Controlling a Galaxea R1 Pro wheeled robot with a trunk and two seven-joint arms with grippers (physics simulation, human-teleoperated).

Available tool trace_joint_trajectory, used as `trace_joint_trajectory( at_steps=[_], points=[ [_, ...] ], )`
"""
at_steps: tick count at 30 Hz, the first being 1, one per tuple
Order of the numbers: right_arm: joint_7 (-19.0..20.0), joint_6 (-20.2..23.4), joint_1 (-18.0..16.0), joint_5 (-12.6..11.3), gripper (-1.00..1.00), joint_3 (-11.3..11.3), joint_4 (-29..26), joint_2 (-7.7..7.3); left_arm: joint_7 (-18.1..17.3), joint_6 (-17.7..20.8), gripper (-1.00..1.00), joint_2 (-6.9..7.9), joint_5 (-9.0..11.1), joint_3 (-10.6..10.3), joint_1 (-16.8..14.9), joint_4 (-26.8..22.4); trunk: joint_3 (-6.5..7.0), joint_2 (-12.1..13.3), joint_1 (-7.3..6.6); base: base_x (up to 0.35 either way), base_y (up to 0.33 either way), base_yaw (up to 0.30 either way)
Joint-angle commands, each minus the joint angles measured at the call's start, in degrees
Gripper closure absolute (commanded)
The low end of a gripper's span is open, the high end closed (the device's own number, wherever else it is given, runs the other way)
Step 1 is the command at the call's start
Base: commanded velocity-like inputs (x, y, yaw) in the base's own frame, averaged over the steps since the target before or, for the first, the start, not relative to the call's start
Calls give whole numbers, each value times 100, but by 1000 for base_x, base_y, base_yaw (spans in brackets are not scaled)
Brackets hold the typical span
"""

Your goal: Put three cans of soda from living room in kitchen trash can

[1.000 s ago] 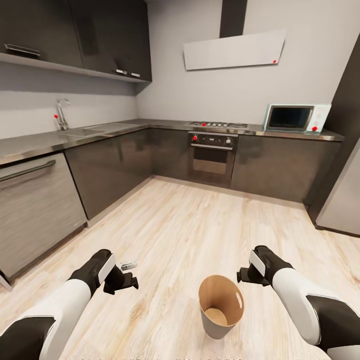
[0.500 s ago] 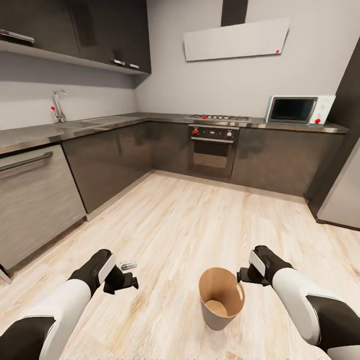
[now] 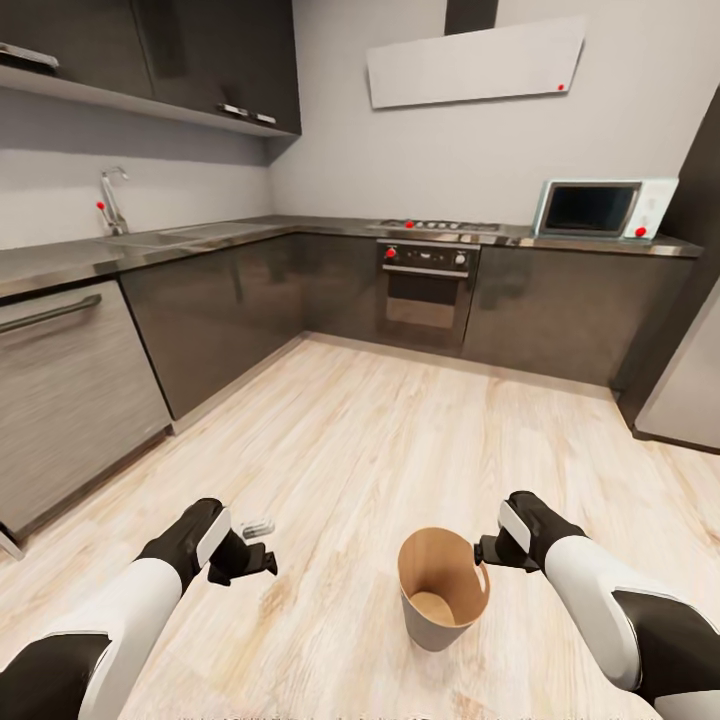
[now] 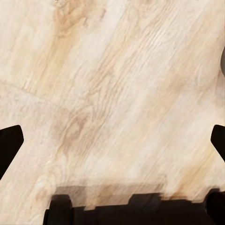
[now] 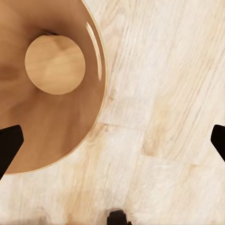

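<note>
Tash can, head view: the tash can point(image 3: 443, 590) stands upright on the light wooden floor point(image 3: 400, 440) of the kitchen, low in the middle of the picture, between the two arms and closer to the right one. Its coppery inside is open to the camera.
Right gripper, head view: the right gripper point(image 3: 488, 552) hangs just beside the can rim, on its right side.
Left gripper, head view: the left gripper point(image 3: 245, 560) hangs over the bare floor, well apart from the can.
Room, head view: dark cabinets, an oven point(image 3: 425, 292), a microwave point(image 3: 600, 208) on the counter and a white hood point(image 3: 475, 65) on the wall.
Left wrist view: only floor planks point(image 4: 112, 93) lie between the dark fingertips point(image 4: 9, 145), which stand wide apart and hold nothing.
Right wrist view: the can point(image 5: 47, 93) is seen from above, and its round bottom holds nothing. The fingertips point(image 5: 9, 140) stand wide apart and hold nothing.
</note>
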Motion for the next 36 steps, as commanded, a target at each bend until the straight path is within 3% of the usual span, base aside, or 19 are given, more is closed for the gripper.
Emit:
trace_joint_trajectory(
  at_steps=[1,36],
  points=[
    [-1,0,0,5,-100,0,2,0,-6,-10,-100,0,1,0,0,0,-9,0,0,0,0,0],
    [-4,0,8,13,-100,1,16,8,-28,-107,-100,0,1,9,0,-18,-281,0,0,42,0,0]
  ],
)
